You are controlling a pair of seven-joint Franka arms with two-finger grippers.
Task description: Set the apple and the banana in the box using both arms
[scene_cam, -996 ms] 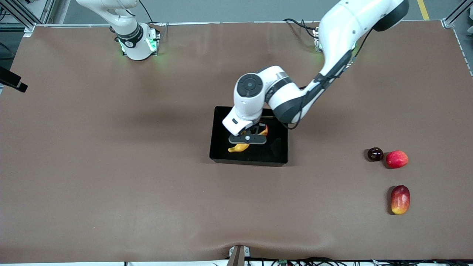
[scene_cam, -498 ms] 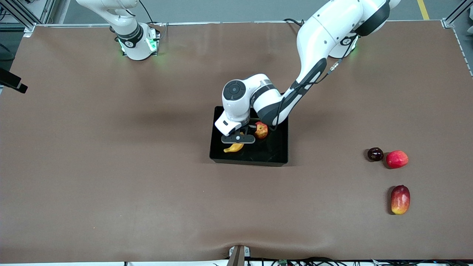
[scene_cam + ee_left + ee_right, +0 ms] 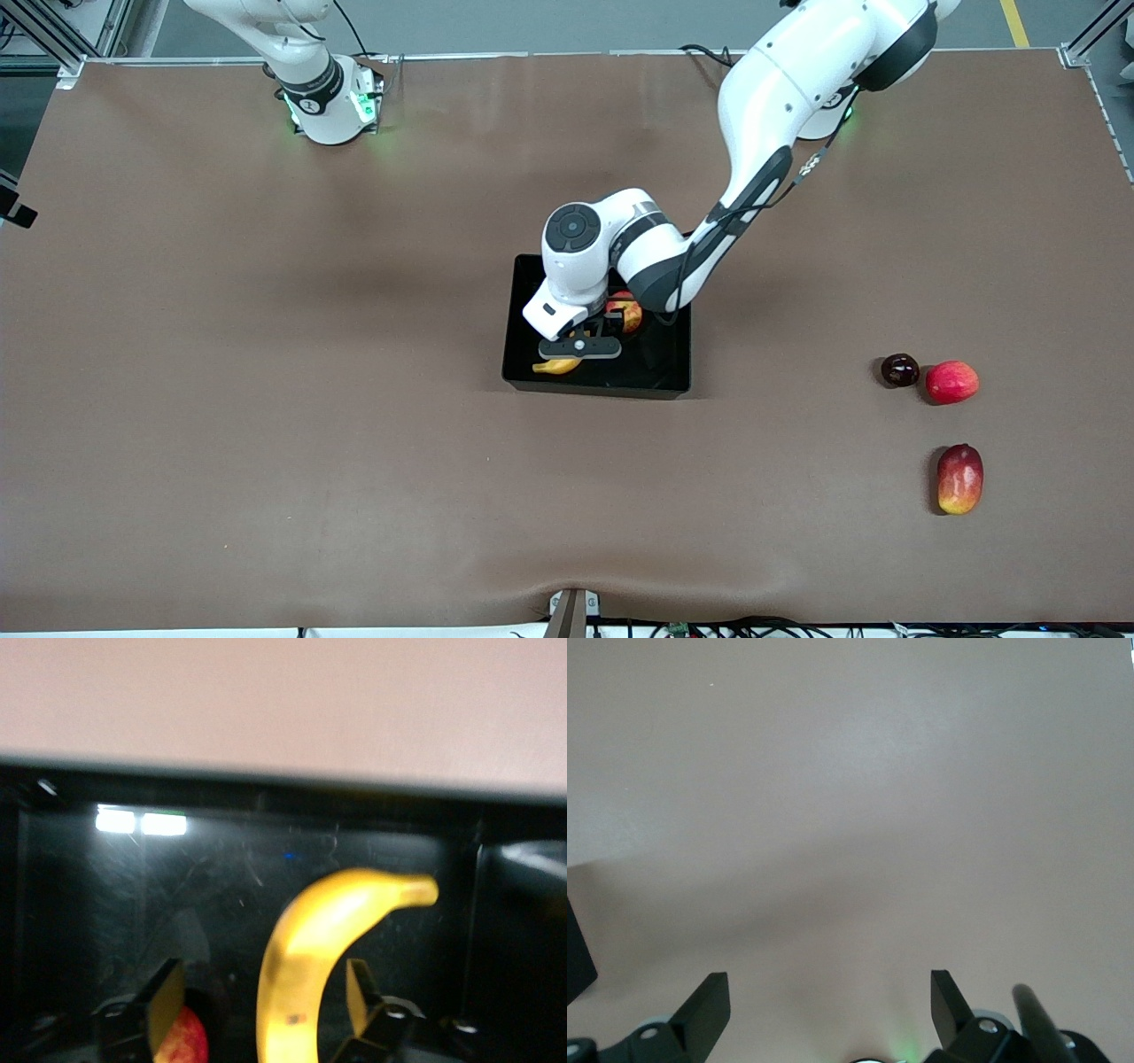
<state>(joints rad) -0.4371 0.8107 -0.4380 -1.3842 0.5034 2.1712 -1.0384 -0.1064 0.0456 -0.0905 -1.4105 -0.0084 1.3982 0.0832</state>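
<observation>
The black box sits mid-table. The banana lies inside it near the wall closest to the front camera. The apple rests in the box too, partly under the left arm's wrist. My left gripper hangs low over the box, open. In the left wrist view the banana curves up between the spread fingers of the left gripper with a gap on each side, and the apple shows beside one finger. My right gripper waits open over bare table, holding nothing.
Three other fruits lie toward the left arm's end of the table: a dark round one, a pinkish-red round one beside it, and a red-and-yellow oval one nearer the front camera.
My left gripper, shut on the banana earlier, has opened and let it go. The banana has settled lower in the box. The right arm has moved slightly.
</observation>
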